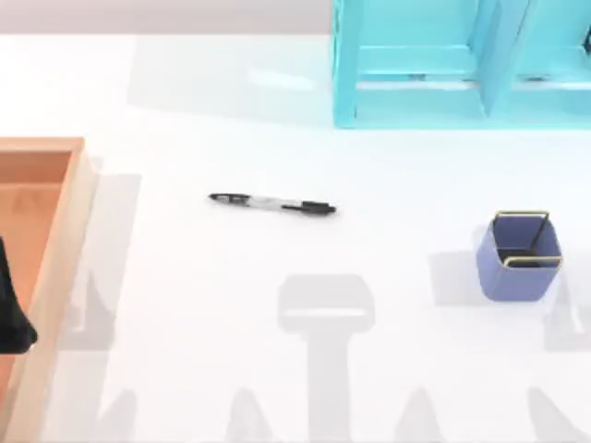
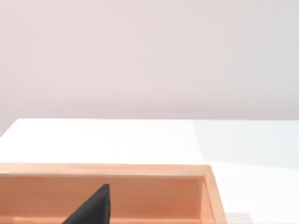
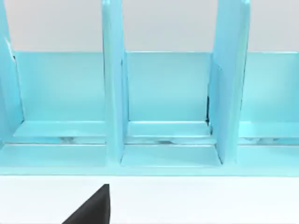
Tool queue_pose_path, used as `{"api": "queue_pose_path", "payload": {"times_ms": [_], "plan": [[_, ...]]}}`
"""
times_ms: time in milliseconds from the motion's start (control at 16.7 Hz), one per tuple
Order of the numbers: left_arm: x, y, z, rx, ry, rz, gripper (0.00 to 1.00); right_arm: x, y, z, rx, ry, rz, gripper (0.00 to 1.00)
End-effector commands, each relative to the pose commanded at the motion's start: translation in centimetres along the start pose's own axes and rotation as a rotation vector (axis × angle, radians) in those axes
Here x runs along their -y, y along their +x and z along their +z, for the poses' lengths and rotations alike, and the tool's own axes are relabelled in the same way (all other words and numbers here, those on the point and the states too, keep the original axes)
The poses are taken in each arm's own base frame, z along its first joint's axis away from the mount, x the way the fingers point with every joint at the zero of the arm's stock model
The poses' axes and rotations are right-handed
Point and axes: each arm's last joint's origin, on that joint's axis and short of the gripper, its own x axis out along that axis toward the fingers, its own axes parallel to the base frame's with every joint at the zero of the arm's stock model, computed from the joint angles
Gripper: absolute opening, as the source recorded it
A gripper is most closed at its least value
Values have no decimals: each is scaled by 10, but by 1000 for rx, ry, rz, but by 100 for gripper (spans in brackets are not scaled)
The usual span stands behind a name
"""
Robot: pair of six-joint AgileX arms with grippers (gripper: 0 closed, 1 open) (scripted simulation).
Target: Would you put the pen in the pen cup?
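Pen (image 1: 272, 204) lay flat on the counter (image 1: 185, 277) near its middle, lengthwise left to right. Pen cup (image 1: 519, 256) stood upright well to the pen's right, slightly nearer the front edge. Shelf frame (image 1: 462, 65) stood at the back right, behind the cup. Tray (image 1: 55, 249) sat at the left edge, well apart from the pen.
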Motion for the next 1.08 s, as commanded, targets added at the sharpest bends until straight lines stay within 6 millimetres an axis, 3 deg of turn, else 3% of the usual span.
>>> {"api": "queue_pose_path", "payload": {"times_ms": [300,600,840,1080], "plan": [[0,0,0,0,0,0,100,-3,1,9,-35,-22,30,100],[0,0,0,0,0,0,100,-18,15,55,-222,-139,170,100],[0,0,0,0,0,0,100,-45,54,102,-437,-295,340,100],[0,0,0,0,0,0,100,-94,113,137,-630,-483,525,100]]}}
